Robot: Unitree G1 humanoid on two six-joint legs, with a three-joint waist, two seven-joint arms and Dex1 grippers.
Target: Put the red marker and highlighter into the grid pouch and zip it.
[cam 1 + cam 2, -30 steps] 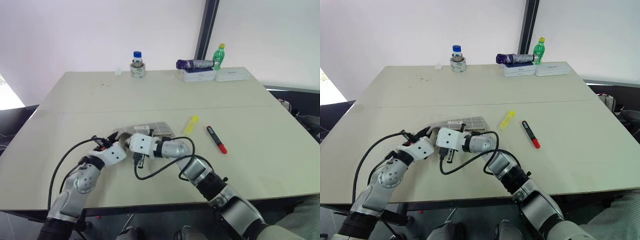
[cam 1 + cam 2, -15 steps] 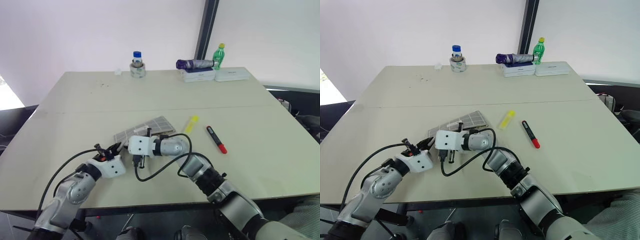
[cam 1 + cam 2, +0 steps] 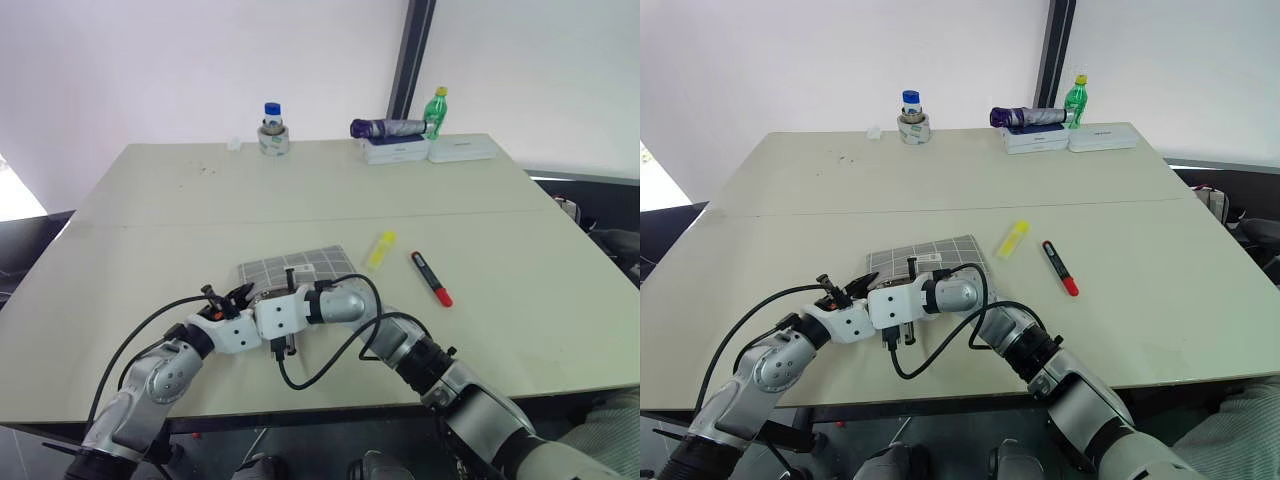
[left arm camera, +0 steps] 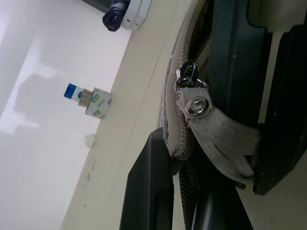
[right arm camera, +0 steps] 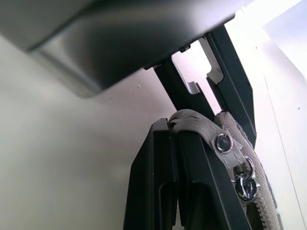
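Flat grey fabric grid pouch [image 3: 296, 268] with thin white lines lying on the pale table [image 3: 520, 300], near edge, just beyond both wrists; left gripper [image 3: 243, 296] clamped on the corner of the pouch at its zipper end, seemingly to anchor the fabric; right gripper [image 3: 289, 281] pinched shut on the grey fabric pull tab [image 5: 211, 132] with its metal snap, ring and slider hanging just below — a hold that suits drawing the zipper along the edge. Both sets of jaws narrow, closed on cloth rather than empty; wrists almost touching, arms meeting low over the table. Stubby all-yellow highlighter [image 3: 381, 249] resting just beside the pouch's right end; slim black-barrelled red marker [image 3: 432, 277] with red cap further right, near the highlighter but apart from it; neither yet inside. Likely step — opening the pouch first, loading afterwards.
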